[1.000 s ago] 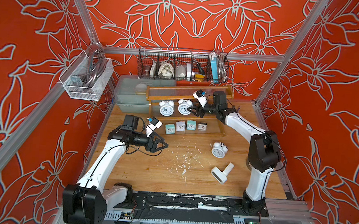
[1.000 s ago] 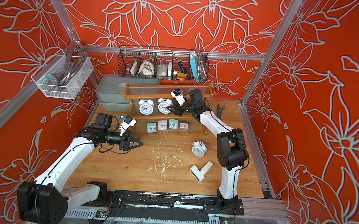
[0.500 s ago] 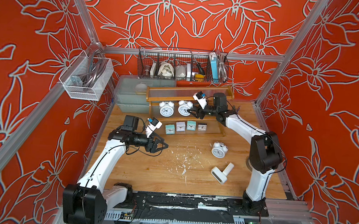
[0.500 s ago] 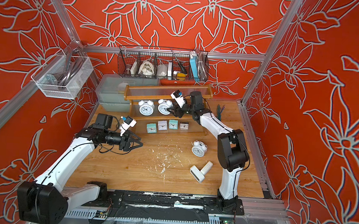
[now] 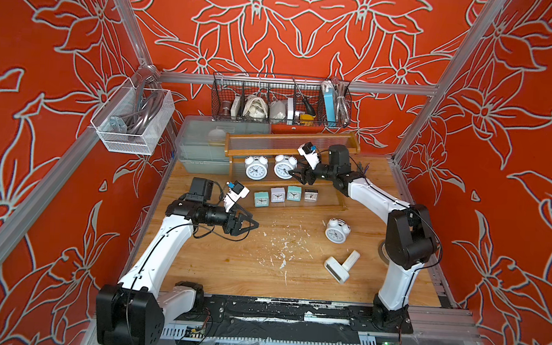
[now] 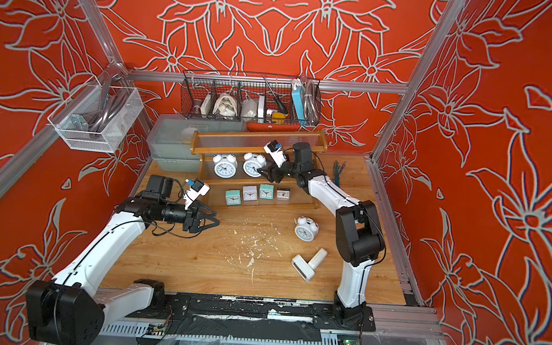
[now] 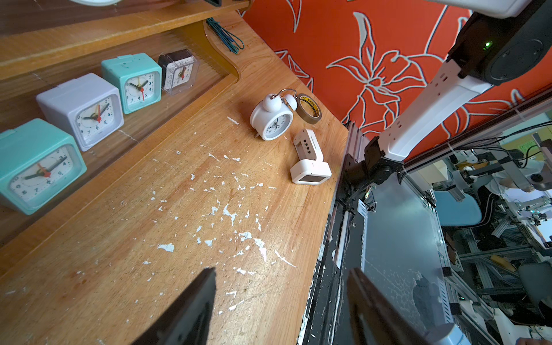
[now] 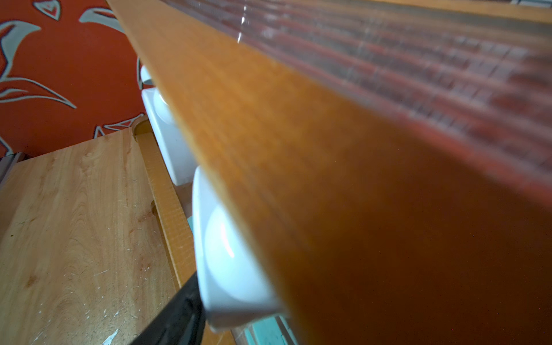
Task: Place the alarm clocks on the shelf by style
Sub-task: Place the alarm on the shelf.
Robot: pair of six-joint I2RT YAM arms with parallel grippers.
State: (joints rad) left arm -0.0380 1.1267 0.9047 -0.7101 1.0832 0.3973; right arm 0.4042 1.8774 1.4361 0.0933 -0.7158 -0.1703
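Clock [image 5: 285, 168] stands bells-up, face frontward, beside right hand [image 5: 297, 178], grip unclear; left hand [image 5: 254, 225] spread, empty.

A black wire basket [image 5: 216, 94] is hanging on the flowered orange back wall, carrying a blue box [image 5: 329, 106] and a black-handled screwdriver [image 5: 306, 104] among other odds and ends. A white mesh basket [image 5: 128, 144] is holding grey hoses on the left wall. Translucent grey bins [image 5: 201, 142] are standing stacked in the table's far left corner. White flecks [image 5: 285, 246] are littering the wooden table [image 5: 216, 261], while a brown tape roll [image 7: 309, 108] is sitting by its right edge and a bundle of green wires [image 6: 338, 169] is lying near the back.
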